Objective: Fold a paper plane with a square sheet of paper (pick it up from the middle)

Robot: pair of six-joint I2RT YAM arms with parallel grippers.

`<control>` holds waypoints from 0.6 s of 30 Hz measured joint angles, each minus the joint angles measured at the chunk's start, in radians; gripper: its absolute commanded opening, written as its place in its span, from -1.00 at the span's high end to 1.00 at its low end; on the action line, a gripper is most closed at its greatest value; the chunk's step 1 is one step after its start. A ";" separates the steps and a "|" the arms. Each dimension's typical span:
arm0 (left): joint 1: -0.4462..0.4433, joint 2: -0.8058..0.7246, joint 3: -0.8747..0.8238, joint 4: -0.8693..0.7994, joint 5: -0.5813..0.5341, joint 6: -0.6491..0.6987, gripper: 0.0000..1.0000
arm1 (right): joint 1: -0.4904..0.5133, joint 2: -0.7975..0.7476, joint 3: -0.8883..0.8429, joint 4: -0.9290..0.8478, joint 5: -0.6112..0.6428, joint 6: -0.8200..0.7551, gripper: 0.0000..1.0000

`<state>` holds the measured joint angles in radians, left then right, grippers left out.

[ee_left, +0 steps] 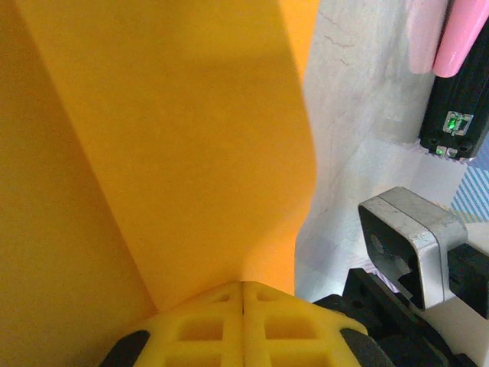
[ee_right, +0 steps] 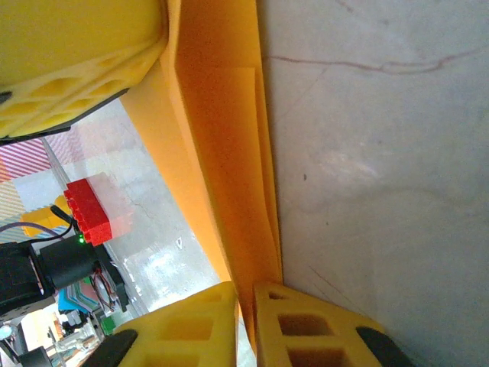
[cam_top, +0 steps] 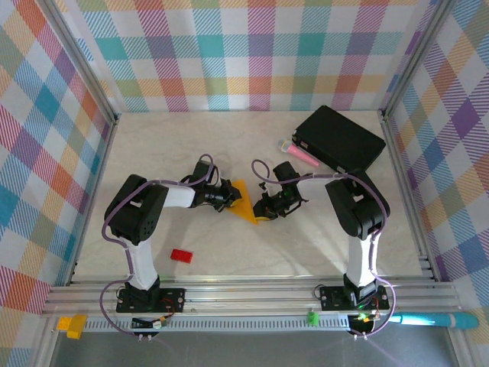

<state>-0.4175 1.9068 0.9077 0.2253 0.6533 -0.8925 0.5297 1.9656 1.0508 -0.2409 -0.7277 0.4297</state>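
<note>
You had your left hand (ee_left: 243, 294) clamped on the thin orange-yellow folded sheet of paper (cam_top: 243, 203), its yellow pads pressed together on one edge. Your right hand (ee_right: 246, 297) was pinched on the same sheet from the opposite side, layered folds rising from between its pads. The paper sat between both hands near the middle of the pale marbled surface (cam_top: 229, 245). A small red block (cam_top: 181, 256) lay near your left arm. A pink stick (cam_top: 302, 155) lay just beside a black box (cam_top: 340, 138) at the far right.
</note>
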 measured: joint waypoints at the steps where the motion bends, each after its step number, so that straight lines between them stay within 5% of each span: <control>1: 0.000 0.000 0.000 -0.003 0.000 0.000 0.88 | 0.000 0.001 0.002 -0.002 0.000 0.000 0.74; 18: 0.000 0.001 0.000 -0.013 -0.003 0.000 0.88 | -0.001 -0.013 0.000 -0.018 -0.011 0.011 0.65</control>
<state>-0.4175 1.9076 0.9081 0.2119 0.6498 -0.8925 0.5285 1.9526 1.0508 -0.2592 -0.7387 0.4412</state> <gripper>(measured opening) 0.064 0.177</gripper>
